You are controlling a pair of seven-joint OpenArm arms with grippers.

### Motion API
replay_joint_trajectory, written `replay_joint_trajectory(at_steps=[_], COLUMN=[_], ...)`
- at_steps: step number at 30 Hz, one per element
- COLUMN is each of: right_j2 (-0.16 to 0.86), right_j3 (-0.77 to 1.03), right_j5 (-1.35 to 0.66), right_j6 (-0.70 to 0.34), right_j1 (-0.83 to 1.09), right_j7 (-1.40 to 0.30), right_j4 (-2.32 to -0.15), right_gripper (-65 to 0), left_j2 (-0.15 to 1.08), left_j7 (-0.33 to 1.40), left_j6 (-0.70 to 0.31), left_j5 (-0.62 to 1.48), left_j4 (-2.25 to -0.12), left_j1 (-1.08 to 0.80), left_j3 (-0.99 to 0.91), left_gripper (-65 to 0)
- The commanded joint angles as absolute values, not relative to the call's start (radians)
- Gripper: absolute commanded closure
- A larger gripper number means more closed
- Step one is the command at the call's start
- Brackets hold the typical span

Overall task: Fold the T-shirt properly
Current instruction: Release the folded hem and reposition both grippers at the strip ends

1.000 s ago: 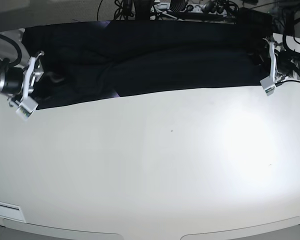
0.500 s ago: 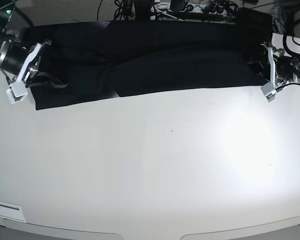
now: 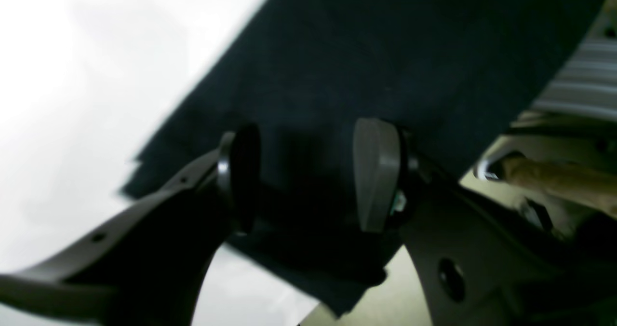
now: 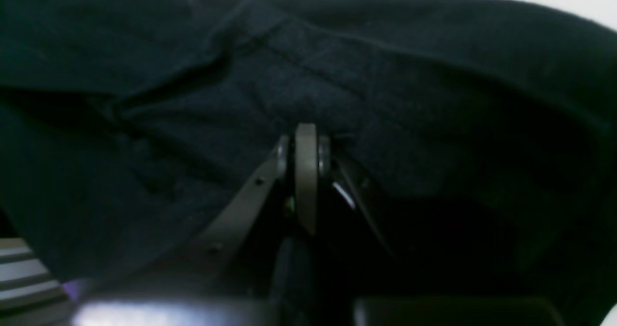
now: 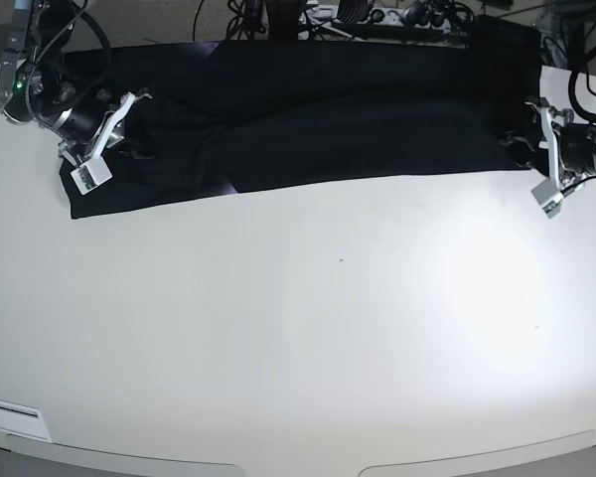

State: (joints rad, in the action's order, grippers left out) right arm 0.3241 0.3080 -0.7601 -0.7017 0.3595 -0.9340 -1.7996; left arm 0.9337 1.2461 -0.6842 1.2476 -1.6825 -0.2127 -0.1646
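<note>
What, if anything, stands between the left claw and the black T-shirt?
Nothing visible stands between them. The left claw hangs open above one end of the black T-shirt, with only cloth showing between its fingers; whether it touches the cloth, I cannot tell.

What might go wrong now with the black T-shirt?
The right end effector is shut above or against the wrinkled T-shirt; if it pushes sideways, it might bunch the cloth into more creases. The left end effector is open over the other end, so closing there might miss the cloth or pinch only one layer.
</note>
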Motion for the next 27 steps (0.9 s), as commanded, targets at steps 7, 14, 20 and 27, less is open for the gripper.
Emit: replay_joint_trajectory(at_steps=[7, 14, 20, 27], right_j2=[0.353, 0.334, 0.321, 0.322], right_j3=[0.312, 0.313, 0.321, 0.34], right_j5=[-0.52, -0.378, -0.315, -0.312], right_j6=[-0.532, -0.128, -0.03, -0.089], right_j1=[0.354, 0.35, 0.349, 0.35], right_j7=[-0.828, -0.785, -0.79, -0.859], right_j4=[-1.675, -1.721, -1.809, -1.967], right_gripper=[0.0, 0.0, 0.0, -36.7], left_j2=[0.961, 0.847, 0.67, 0.511], left_j7=[1.219, 1.213, 1.211, 1.222], left_j6=[-0.675, -0.607, -0.57, -0.561], left_j5=[1.276, 1.257, 1.215, 1.233], left_j4=[-1.693, -1.682, -1.641, -1.641], left_j1=[-0.202, -0.207, -0.211, -0.308], left_j3=[-0.336, -0.44, -0.532, -0.594], left_gripper=[-32.9, -32.9, -32.9, -33.0])
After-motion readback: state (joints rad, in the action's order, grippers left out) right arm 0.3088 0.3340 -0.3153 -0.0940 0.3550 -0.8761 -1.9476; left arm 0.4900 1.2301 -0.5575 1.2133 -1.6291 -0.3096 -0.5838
